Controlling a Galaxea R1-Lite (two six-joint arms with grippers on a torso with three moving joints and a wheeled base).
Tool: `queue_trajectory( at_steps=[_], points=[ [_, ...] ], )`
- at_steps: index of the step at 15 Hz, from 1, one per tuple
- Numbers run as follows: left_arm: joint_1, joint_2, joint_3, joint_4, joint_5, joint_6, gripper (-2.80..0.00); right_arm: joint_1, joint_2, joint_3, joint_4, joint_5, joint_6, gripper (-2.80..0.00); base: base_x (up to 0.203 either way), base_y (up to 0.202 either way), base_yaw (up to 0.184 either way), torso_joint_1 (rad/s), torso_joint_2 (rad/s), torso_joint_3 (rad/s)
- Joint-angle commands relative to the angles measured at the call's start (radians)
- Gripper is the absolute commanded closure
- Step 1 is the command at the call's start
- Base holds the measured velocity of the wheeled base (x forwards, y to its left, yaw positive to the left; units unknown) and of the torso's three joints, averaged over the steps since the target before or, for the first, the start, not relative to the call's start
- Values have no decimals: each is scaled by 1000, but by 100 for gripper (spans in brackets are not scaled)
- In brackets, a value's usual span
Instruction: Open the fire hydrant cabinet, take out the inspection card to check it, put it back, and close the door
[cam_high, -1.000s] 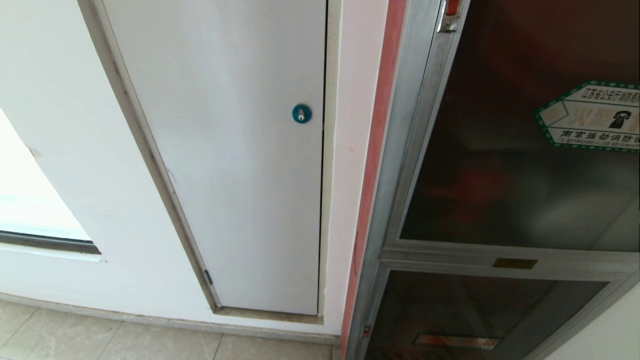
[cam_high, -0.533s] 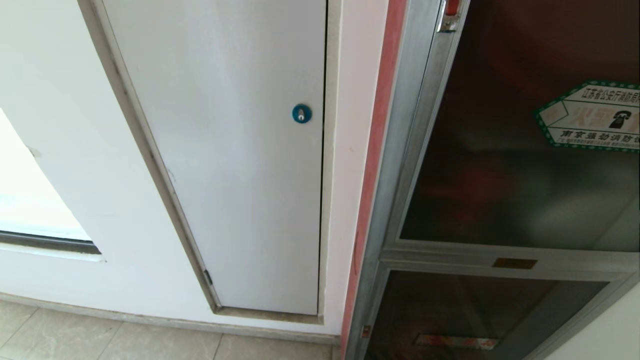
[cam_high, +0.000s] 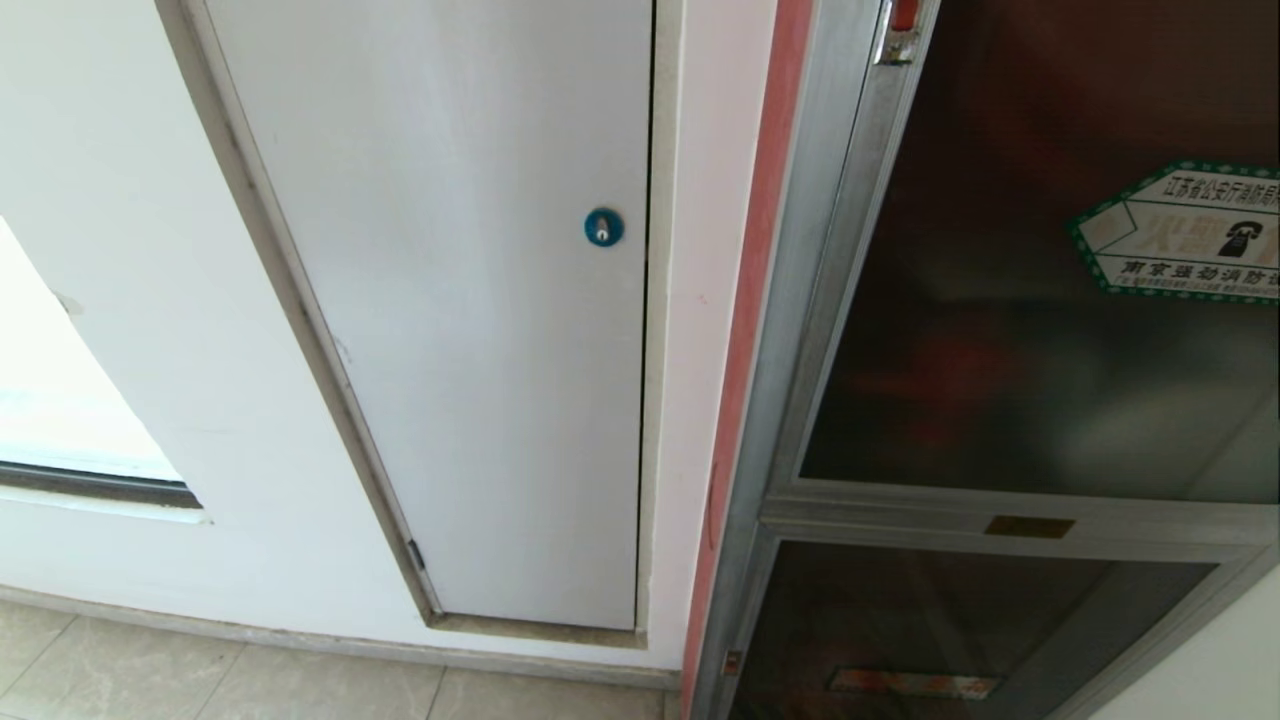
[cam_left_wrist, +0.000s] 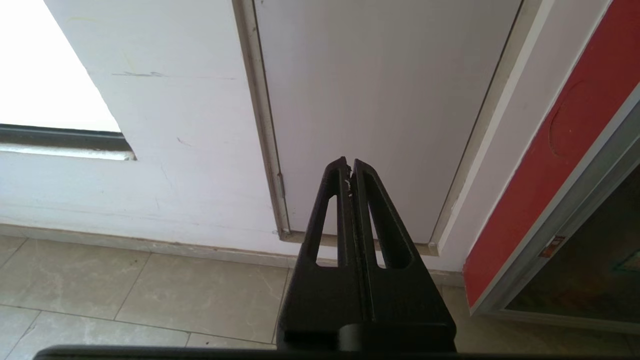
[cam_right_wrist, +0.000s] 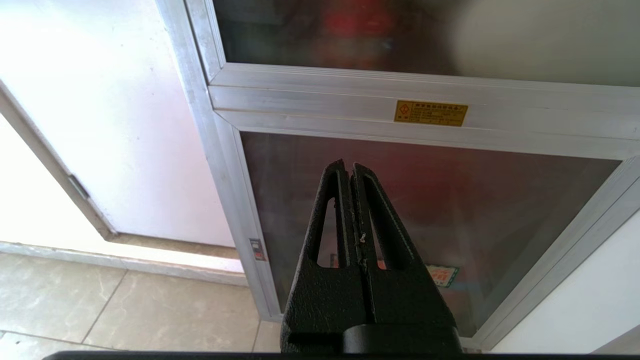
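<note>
The wall (cam_high: 120, 250) is white and fills the left of the head view, with a bright window opening (cam_high: 60, 400) cut into it at the far left; the floor (cam_high: 200, 680) below is pale tile, meeting the wall at a low skirting; set in the wall is a plain white panel door (cam_high: 470, 350), shut, with a small blue lock (cam_high: 603, 227) near its right edge.

Just right of that panel stands the fire hydrant cabinet (cam_high: 800, 330), a tall silver frame with red edging down its left side and dark tinted glass; red shapes show dimly behind the glass, too blurred to name; the door (cam_high: 1000, 330), the larger upper glass leaf, lies flush in the frame, closed, and carries a green-bordered hexagonal sticker (cam_high: 1180, 232) with a phone icon near the right edge of the view; below a silver crossbar bearing a small yellow plate (cam_right_wrist: 430, 113) sits the lower glass panel (cam_high: 930, 620).

The inspection card cannot be made out in any view.

Neither arm appears in the head view; the left pincer (cam_left_wrist: 350, 170), black, has its two fingers pressed together on nothing and points at the foot of the white panel door, clear of it; the right pincer (cam_right_wrist: 349, 172), likewise pressed together and empty, points at the lower glass panel beneath the crossbar, not touching the cabinet.
</note>
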Motion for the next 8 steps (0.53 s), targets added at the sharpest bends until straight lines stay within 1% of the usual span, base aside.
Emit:
queue_trajectory(
  at_steps=[1, 8],
  points=[
    [0, 1, 5, 0, 0, 0, 0, 0, 2, 0, 0, 0, 0, 0, 0, 0, 0, 0, 0, 0],
    [0, 1, 5, 0, 0, 0, 0, 0, 2, 0, 0, 0, 2, 0, 0, 0, 0, 0, 0, 0]
  ],
)
